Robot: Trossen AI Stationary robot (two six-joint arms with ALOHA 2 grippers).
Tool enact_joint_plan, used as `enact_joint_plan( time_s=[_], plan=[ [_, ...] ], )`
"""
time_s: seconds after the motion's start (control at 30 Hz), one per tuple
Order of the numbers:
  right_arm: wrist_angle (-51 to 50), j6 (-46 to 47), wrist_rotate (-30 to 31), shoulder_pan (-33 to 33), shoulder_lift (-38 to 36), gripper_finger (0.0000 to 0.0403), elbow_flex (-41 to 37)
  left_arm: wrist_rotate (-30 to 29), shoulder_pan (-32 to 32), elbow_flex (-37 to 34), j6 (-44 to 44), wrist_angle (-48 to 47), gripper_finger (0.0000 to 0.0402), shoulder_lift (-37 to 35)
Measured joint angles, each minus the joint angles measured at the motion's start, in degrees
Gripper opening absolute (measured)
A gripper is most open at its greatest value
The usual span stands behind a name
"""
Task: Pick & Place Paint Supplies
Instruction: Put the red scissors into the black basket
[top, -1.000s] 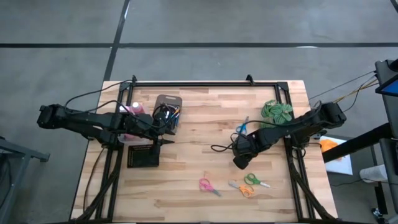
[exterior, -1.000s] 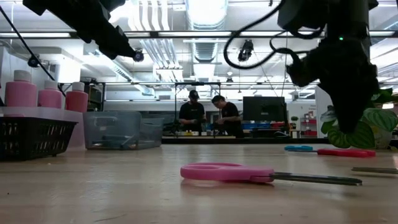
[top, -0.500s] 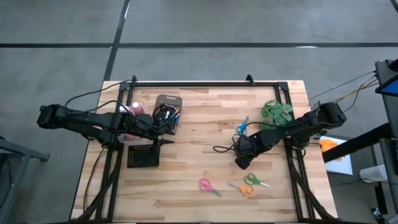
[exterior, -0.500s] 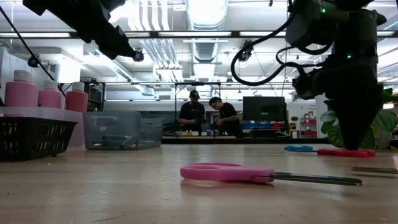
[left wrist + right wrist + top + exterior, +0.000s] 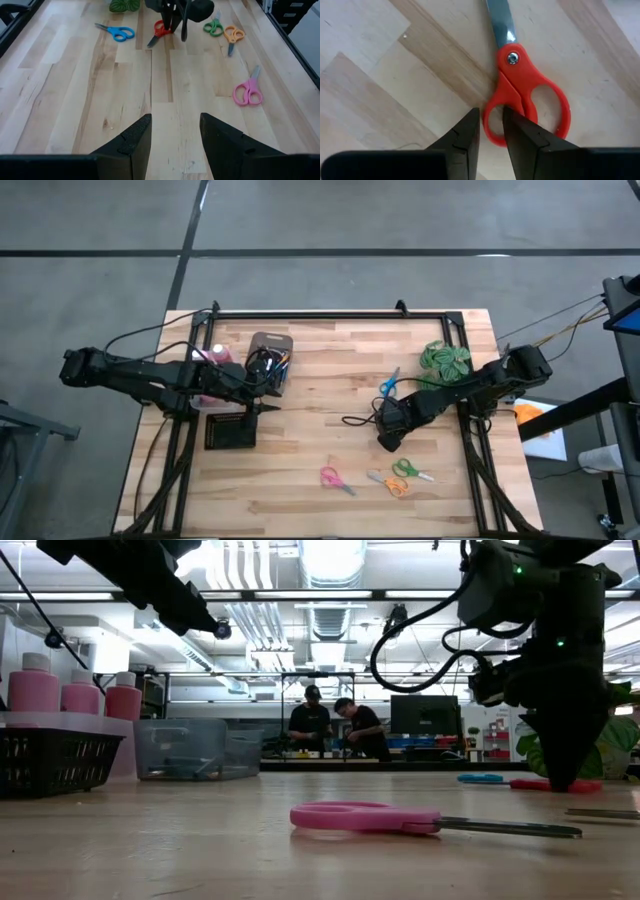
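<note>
Three pink bottles with white caps (image 5: 80, 695) stand at the table's left, beside a black basket (image 5: 230, 430). Thin brushes lie inside a grey, see-through bin. My left gripper (image 5: 175, 137) hangs open above bare wood next to the basket, holding nothing. My right gripper (image 5: 491, 132) points straight down over red scissors (image 5: 525, 95) lying flat right of the table's middle. It is open by a narrow gap, and its two fingers stand on either side of the rim of one handle loop (image 5: 489, 122). In the high view my right gripper (image 5: 388, 438) hides the scissors. My right gripper comes from above, with one finger outside the red handle loop and the other over its hole. I cannot tell whether the fingertips touch the rim. The scissors lie flat on the table.
Blue scissors (image 5: 390, 383) lie just beyond my right gripper, with a green plant (image 5: 445, 360) at the far right. Pink (image 5: 335, 478), orange (image 5: 390, 483) and green scissors (image 5: 410, 470) lie toward the near edge. People stand in the room behind.
My right gripper has sunk straight down toward the red scissors until its fingertips are at table height, with its finger gap unchanged. The scissors have stayed where they were.
</note>
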Motion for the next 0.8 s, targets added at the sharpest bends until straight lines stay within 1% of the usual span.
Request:
enact_joint_plan(
  time_s=[0.33, 0.4, 0.57, 0.8],
  plan=[
    [0.2, -0.8, -0.2, 0.0, 0.5, 0.0078, 0.0, 0.0, 0.0, 0.0, 0.0, 0.0, 0.0165, 0.0],
    [0.2, -0.7, -0.2, 0.0, 0.4, 0.0067, 0.0, 0.0, 0.0, 0.0, 0.0, 0.0, 0.0165, 0.0],
    [0.2, -0.7, -0.2, 0.0, 0.4, 0.0019, 0.0, 0.0, 0.0, 0.0, 0.0, 0.0, 0.0165, 0.0],
    [0.2, -0.7, -0.2, 0.0, 0.5, 0.0015, -0.1, 0.0, 0.0, 0.0, 0.0, 0.0, 0.0165, 0.0]
  ],
)
